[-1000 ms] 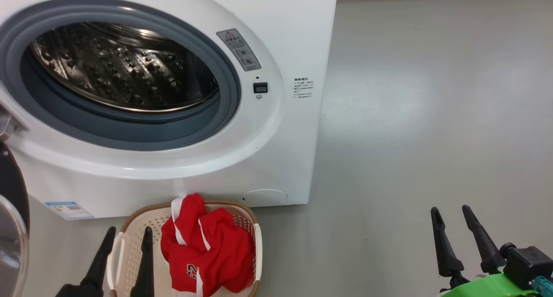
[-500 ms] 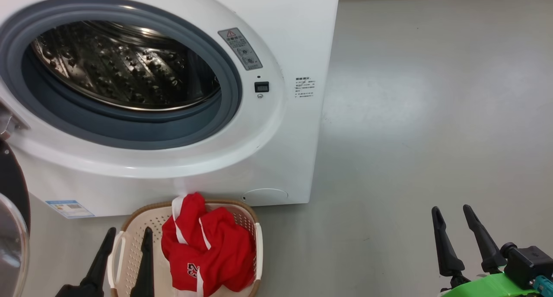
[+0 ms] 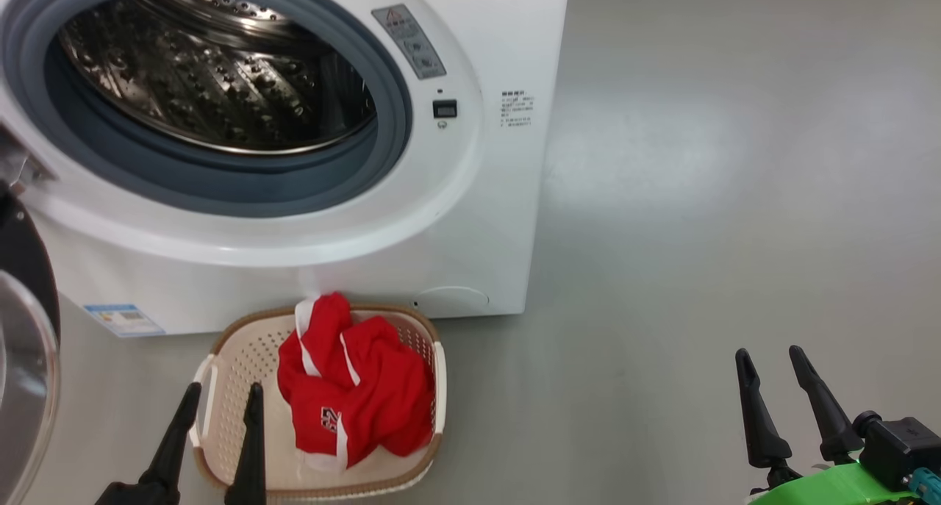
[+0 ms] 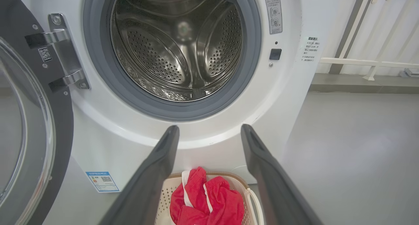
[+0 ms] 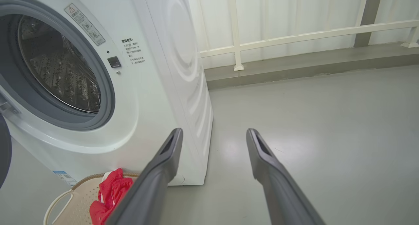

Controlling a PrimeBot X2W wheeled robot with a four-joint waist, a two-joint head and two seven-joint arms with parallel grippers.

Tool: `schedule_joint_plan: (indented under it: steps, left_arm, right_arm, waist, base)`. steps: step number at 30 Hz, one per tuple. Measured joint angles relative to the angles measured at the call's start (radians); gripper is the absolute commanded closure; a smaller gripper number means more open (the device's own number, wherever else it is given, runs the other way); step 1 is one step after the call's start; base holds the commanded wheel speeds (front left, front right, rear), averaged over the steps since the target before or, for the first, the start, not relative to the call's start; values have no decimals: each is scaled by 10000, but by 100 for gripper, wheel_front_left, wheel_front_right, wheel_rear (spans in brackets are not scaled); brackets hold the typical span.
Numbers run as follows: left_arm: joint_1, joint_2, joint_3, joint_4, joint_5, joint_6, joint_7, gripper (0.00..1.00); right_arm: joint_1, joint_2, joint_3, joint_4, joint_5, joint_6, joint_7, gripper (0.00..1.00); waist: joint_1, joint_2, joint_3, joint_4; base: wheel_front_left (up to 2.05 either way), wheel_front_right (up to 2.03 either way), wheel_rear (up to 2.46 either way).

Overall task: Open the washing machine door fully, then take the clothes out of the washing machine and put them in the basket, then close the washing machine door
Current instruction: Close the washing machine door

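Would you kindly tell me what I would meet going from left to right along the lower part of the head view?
The washing machine door → left gripper → red clothes → right gripper.

Red clothes (image 3: 367,398), cream perforated basket (image 3: 242,354)

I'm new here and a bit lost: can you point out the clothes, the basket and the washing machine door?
the clothes (image 3: 367,395): head view, middle of the red fabric.
the basket (image 3: 239,354): head view, bare perforated inside wall.
the washing machine door (image 4: 63,146): left wrist view, black rim.
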Motion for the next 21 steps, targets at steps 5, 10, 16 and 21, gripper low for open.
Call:
schedule_joint_plan:
  steps: [5,10,16,21]
  left_arm:
    - [0,0,-25,-12,-75,0,0,0]
    - [0,0,-50,-13,-84,0,0,0]
    - [-2,0,-63,4,-84,0,0,0]
    - [-5,0,-65,59,-86,0,0,0]
  right_arm:
    - [0,12,-6,-23,0,0,0,0]
    - [0,27,-8,-23,0,0,0,0]
    - [0,35,-13,-12,0,0,0,0]
    - [0,36,-21,15,0,0,0,0]
  waist:
    - [0,0,18,6]
    - [0,0,26,20]
    - [0,0,20,53]
    - [0,0,-9,125]
  base:
    - [-121,121,0]
    - [-54,54,0]
    - [-2,2,0]
    - [0,0,0]
